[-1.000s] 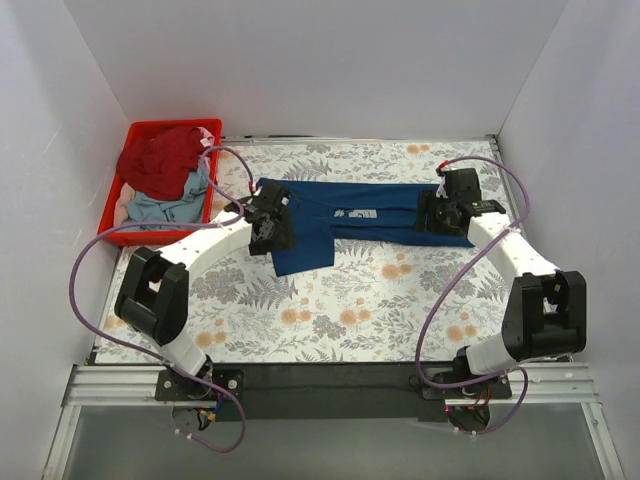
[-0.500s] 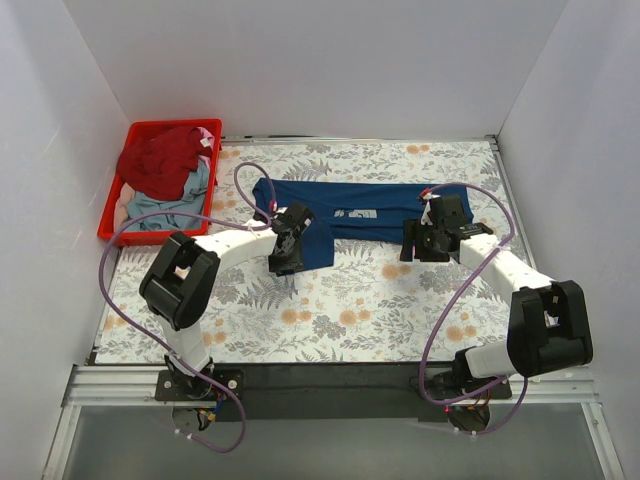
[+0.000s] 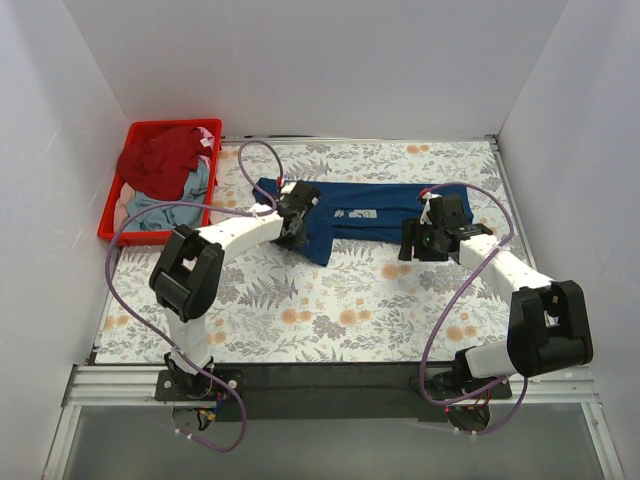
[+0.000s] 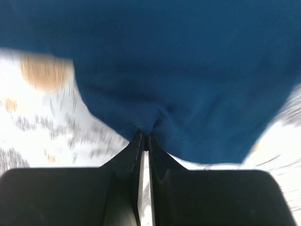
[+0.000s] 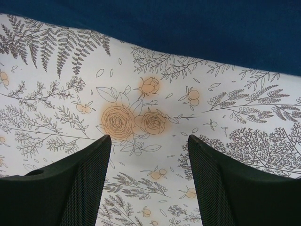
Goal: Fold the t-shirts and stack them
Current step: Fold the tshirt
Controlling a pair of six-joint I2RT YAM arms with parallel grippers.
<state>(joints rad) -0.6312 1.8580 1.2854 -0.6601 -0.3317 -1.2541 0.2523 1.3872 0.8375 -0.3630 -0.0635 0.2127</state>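
The navy blue t-shirt (image 3: 370,214) lies stretched left to right across the back of the table, its pale print facing up. My left gripper (image 3: 296,224) is at the shirt's left part, shut on a pinched fold of the navy cloth (image 4: 188,70); the left wrist view shows the jaws (image 4: 145,137) closed together on it. My right gripper (image 3: 420,243) hangs open just in front of the shirt's right end, over bare floral tablecloth (image 5: 148,137), with the navy edge (image 5: 188,23) beyond its fingertips. The dark red t-shirt (image 3: 160,160) and the pale grey-blue t-shirt (image 3: 172,206) lie crumpled in the crate.
The red plastic crate (image 3: 150,239) stands at the table's back left corner. White walls close in the back and both sides. A floral cloth (image 3: 330,300) covers the table. Purple cables loop from both arms.
My left gripper has shut on the navy flap that hangs toward the front. My right gripper came off the shirt's right end, then stayed still.
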